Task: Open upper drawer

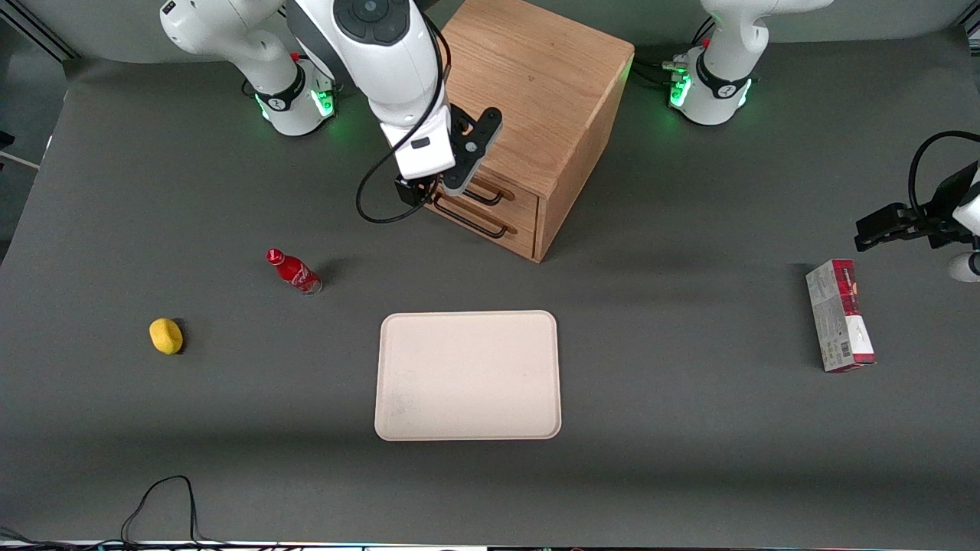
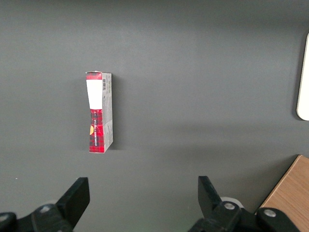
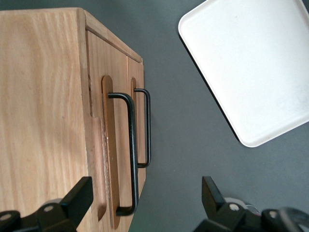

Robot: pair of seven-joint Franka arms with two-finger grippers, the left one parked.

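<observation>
The light oak cabinet (image 1: 528, 84) stands at the back of the table, its two drawers facing the front camera at an angle. The upper drawer (image 1: 511, 193) (image 3: 104, 63) carries a long thin black bar handle (image 1: 486, 197) (image 3: 131, 154); the lower drawer's handle (image 1: 468, 222) (image 3: 147, 125) sits just below. My right gripper (image 1: 429, 191) (image 3: 145, 198) hangs in front of the upper drawer, open, pointing down. One end of the upper handle lies below its fingers (image 3: 79, 193), untouched. The arm hides that end of both drawers in the front view.
A cream tray (image 1: 468, 375) (image 3: 251, 63) lies nearer the front camera than the cabinet. A red bottle (image 1: 295, 272) and a yellow fruit (image 1: 166, 336) lie toward the working arm's end. A red-and-grey box (image 1: 839, 315) (image 2: 99, 112) lies toward the parked arm's end.
</observation>
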